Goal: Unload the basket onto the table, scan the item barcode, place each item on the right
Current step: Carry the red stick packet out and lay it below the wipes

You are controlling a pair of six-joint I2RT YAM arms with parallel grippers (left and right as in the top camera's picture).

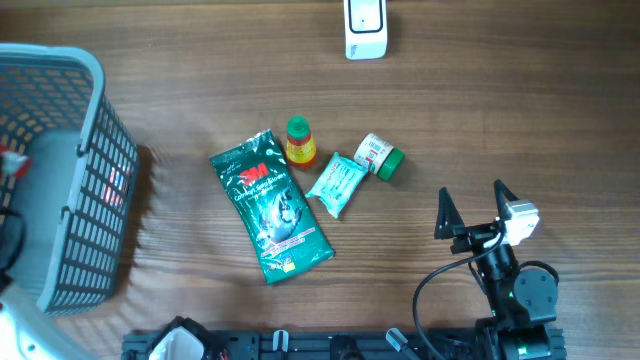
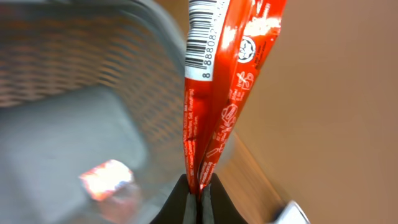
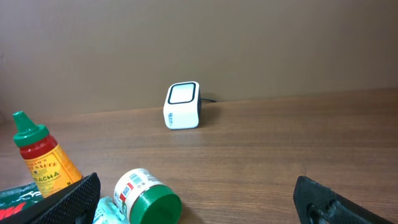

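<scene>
Where the red packet [image 2: 230,81] is: pinched by its lower seam in your left gripper [image 2: 199,186], at the left of the scene, with the basket [image 1: 60,58] wall just behind it.
Left gripper: jaws closed flat on the seam, so the packet stands up from the fingers with both printed faces uncovered.
Barcode [image 2: 202,37]: on the packet's upper end, turned toward the wrist camera (the frame cuts off its top). I judge the seam grip was chosen so that no finger hides it.
Scanner [image 1: 365,28]: upright at the far edge, mid-table [image 1: 520,90], window facing up. It is well apart from the packet, so I doubt it can read from where you hold it.
Right gripper [image 1: 472,195]: spread wide and holding nothing, parked near right, apart from everything and out of your path.
Loose items: green packet [image 1: 272,205], bottle [image 1: 299,142], teal packet [image 1: 337,183] and jar [image 1: 378,156] are clustered mid-table, nearer than the scanner. The bottle is just beside the green packet's far corner, and the teal packet looks to touch the jar.
Edges: the basket wall is tall, so I judge you must lift clear of the rim before swinging right.
Open room: bare wood runs along the far side from the basket to the scanner, and more lies right of the scanner. That far strip looks the safer lane, because the upright bottle is the tallest thing in the cluster.
</scene>
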